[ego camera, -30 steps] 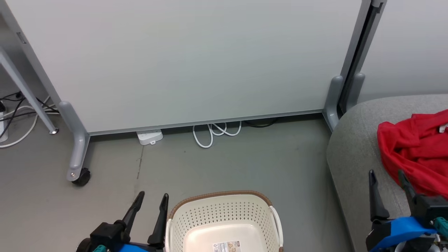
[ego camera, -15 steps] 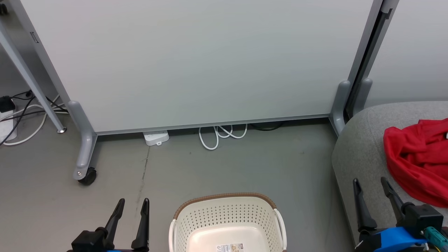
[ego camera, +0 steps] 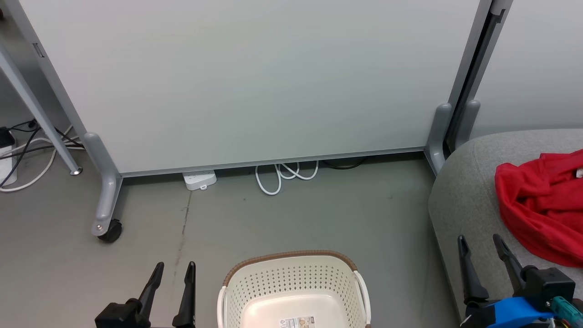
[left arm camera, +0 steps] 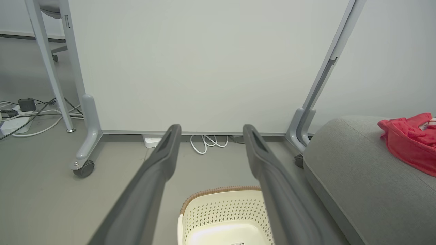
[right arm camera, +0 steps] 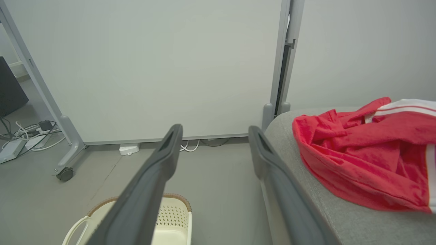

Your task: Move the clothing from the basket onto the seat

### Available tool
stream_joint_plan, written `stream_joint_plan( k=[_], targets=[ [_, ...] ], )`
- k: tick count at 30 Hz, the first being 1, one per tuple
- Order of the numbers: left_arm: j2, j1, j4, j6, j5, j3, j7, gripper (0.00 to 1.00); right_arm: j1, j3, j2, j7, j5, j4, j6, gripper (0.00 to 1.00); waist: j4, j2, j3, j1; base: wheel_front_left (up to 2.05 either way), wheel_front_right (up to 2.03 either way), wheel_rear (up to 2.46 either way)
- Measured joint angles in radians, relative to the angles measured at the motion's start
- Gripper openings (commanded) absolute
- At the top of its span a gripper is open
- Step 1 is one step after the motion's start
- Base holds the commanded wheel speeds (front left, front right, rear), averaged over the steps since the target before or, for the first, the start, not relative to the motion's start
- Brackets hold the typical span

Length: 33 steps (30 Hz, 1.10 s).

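We judge the job all but done: the red clothing (ego camera: 542, 205) lies on the seat (ego camera: 464, 191) at three o'clock, the basket (ego camera: 291, 253) at six o'clock shows a bare base, and our left gripper (ego camera: 176, 265) and right gripper (ego camera: 478, 238) stand wide open, holding nothing.

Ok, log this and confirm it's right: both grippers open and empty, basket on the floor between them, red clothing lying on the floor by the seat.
One thing is wrong: the red clothing lies on the grey seat, not on the floor; the right wrist view shows it. The rest stands: left gripper and right gripper open and empty, basket on the floor between them.
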Motion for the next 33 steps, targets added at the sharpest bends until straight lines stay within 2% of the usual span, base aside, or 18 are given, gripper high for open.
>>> stream_joint_plan(
  k=[7,8,15,33],
  targets=[
    [-0.004,0.0,0.003,-0.001,0.0,0.0,0.0,1.0,0.0,-0.001,0.0,0.0,0.0,0.002,0.0,1.0,0.001,0.0,-0.003,0.0,0.0,0.0,0.0],
    [-0.005,0.0,0.003,-0.001,0.0,-0.001,0.0,0.0,0.0,-0.001,0.0,0.0,0.0,0.002,0.0,0.0,0.001,0.0,-0.003,0.0,0.0,0.0,0.0],
    [-0.019,0.054,0.083,-0.001,-0.014,0.0,0.012,0.0,0.012,-0.001,0.006,0.006,0.013,0.099,0.0,0.0,0.0,0.0,-0.003,0.0,0.0,0.0,0.0],
    [-0.019,0.035,0.049,-0.001,-0.336,0.049,0.1,0.0,-0.007,-0.005,0.006,0.039,0.384,0.125,0.0,0.0,-0.006,0.0,0.005,0.0,0.0,0.0,0.0]
  ],
)
